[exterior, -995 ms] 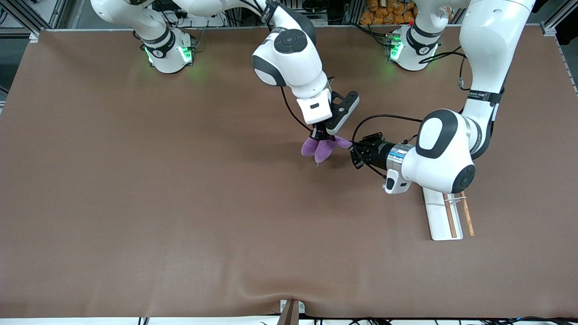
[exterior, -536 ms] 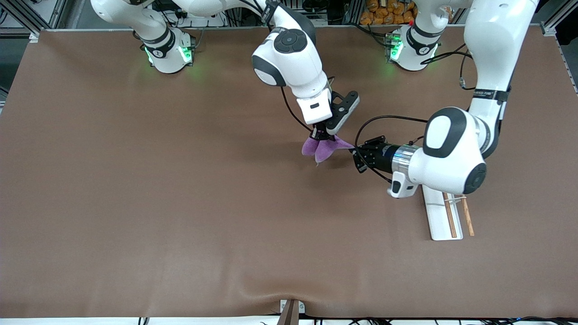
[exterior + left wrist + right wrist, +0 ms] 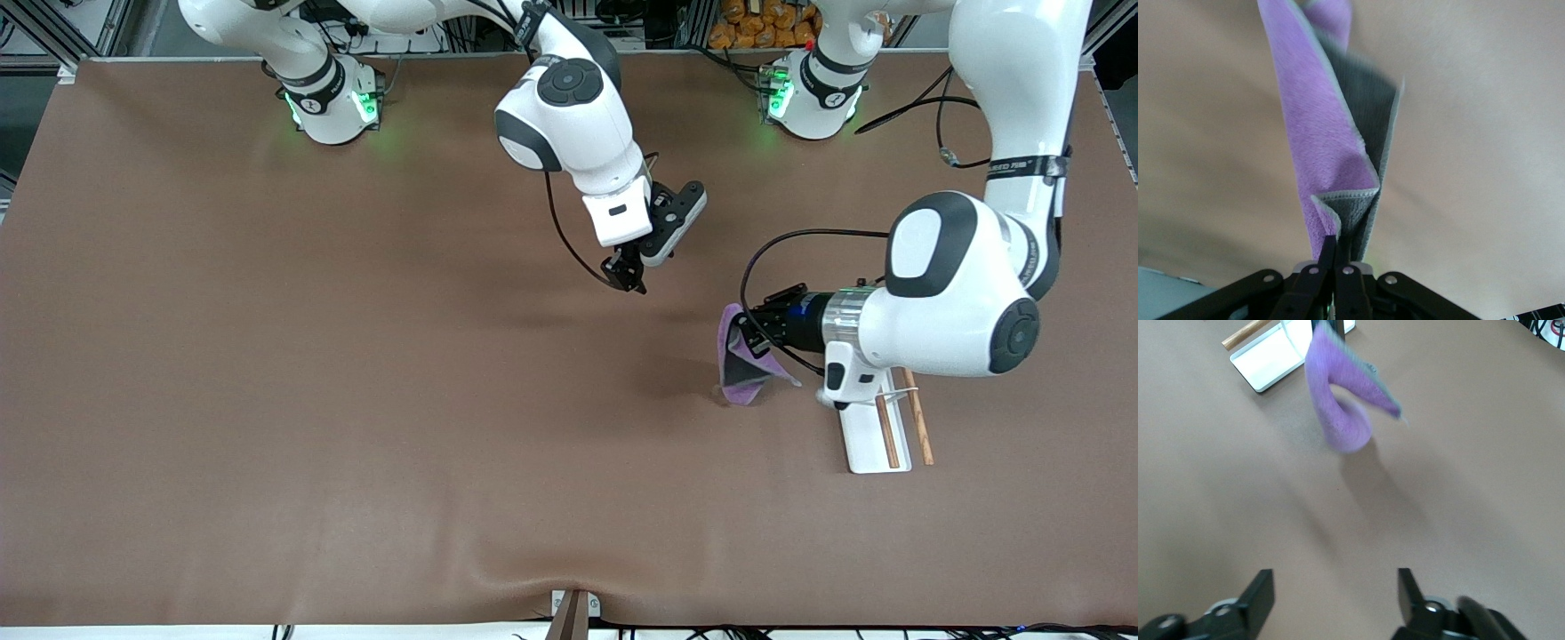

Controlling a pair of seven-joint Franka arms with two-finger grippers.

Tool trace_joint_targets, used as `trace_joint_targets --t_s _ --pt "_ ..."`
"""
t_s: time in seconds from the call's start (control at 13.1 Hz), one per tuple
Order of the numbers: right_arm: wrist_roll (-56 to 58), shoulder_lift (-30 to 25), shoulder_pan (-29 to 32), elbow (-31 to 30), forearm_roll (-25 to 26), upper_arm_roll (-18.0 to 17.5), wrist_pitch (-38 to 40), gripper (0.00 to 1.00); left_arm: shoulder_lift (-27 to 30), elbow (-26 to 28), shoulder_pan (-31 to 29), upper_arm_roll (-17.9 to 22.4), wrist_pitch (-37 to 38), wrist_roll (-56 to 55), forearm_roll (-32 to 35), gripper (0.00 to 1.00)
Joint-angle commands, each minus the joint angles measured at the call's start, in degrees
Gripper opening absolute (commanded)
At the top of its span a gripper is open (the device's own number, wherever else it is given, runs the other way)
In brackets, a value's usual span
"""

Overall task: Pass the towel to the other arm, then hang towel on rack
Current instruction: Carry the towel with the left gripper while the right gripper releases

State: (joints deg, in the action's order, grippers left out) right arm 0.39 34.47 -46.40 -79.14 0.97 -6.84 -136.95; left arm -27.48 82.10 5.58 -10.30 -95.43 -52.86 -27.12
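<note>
honestly not much to read here. There's small dark print on the left arm (image 3: 1022, 166), on the band round its upper link, but it's too tiny to make out.

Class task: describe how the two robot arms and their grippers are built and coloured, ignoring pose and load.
Both arms are glossy white with dark grey joint caps, black cables and green-lit bases. The right gripper and left gripper have slim black fingers; the left wrist has a silver ring.

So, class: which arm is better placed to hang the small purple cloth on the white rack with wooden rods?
Left. The left gripper is shut on the purple cloth beside the rack; the right gripper is open over bare table.
</note>
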Motion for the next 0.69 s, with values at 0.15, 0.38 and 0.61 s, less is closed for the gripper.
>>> trace_joint_targets --t_s 0.15,0.38,0.61 --pt "-1.27 -0.01 0.43 0.39 1.06 -0.36 0.11 1.00 0.14 -1.86 -6.79 -0.07 0.86 13.08 8.55 0.00" --pt "-1.27 -0.01 0.52 0.39 1.06 -0.36 0.11 1.00 -0.21 -1.77 -10.32 -0.07 0.95 27.68 13.56 0.00" --pt "-1.27 -0.10 0.69 0.39 0.97 -0.36 0.19 1.00 -0.56 -1.59 -13.48 -0.07 0.95 40.86 21.56 0.00"
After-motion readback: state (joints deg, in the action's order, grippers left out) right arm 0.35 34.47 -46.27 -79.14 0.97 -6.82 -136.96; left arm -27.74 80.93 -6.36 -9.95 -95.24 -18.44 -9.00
